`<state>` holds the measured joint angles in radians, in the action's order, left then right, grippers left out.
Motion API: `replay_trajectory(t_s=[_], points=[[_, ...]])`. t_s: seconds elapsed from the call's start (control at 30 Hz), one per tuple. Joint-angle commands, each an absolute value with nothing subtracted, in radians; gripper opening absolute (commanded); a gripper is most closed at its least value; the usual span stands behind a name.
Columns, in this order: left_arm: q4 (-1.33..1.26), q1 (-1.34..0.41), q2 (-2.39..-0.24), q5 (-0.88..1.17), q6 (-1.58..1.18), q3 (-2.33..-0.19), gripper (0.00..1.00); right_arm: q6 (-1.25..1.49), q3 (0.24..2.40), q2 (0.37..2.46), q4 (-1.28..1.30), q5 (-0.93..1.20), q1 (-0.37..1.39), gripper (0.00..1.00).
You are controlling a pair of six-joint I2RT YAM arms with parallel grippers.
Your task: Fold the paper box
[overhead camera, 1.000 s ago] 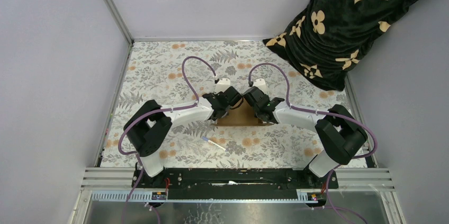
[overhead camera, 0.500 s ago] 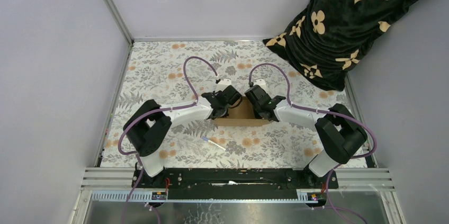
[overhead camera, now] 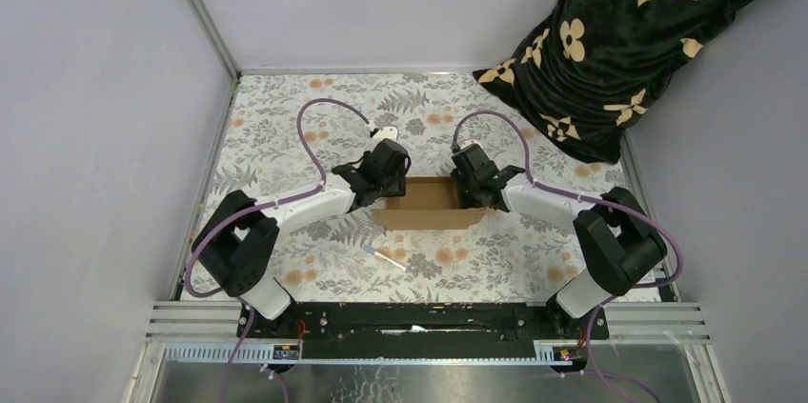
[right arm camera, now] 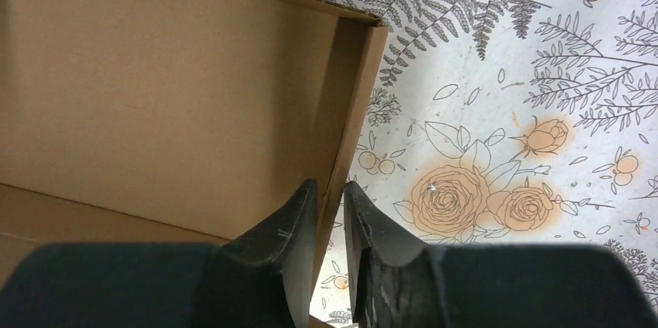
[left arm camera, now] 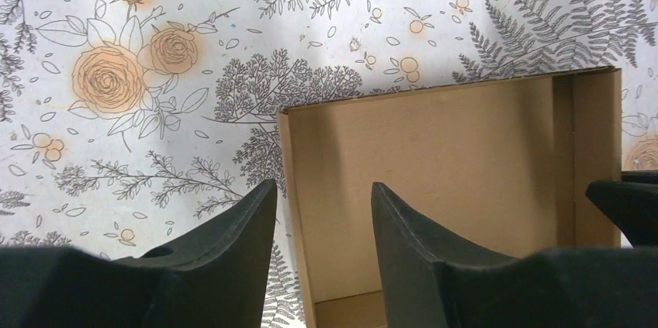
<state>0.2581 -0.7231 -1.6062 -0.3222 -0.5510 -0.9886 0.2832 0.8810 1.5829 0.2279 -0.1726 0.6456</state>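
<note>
Between the fingertips of the left gripper (left arm camera: 322, 187) a wide gap is seen. The jaws have been let out from nearly closed within the last second, and nothing is held. The left side wall of the paper box (left arm camera: 434, 165) runs up through that gap.

At the box's other end the right gripper (right arm camera: 330, 184) is set astride the right side wall, its jaws only slightly parted. Whether the wall is pinched or merely bracketed cannot be told from the wrist view.

A second ago both grippers were already over the two ends of the box. They have since moved only a little, and the box is left as a shallow open tray with both side walls upright, at the centre of the floral table (overhead camera: 286, 127). The walls are judged set and the release under way — further folds may remain. A small white stick (overhead camera: 383, 257) lies apart, nearer the arm bases.
</note>
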Motion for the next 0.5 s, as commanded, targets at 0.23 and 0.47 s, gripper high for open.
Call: replay_trajectory(t_s=[0.23,0.47], points=[[0.135,-0.657,-1.516,-0.342,-0.511,-0.967,0.57,0.249,0.965,1.49,0.268,-0.083,0.588,0.35],[0.203,-0.607,-1.415,-0.437,-0.486,-1.042,0.61,0.236,1.035,1.461,0.289,-0.017,0.511,0.46]])
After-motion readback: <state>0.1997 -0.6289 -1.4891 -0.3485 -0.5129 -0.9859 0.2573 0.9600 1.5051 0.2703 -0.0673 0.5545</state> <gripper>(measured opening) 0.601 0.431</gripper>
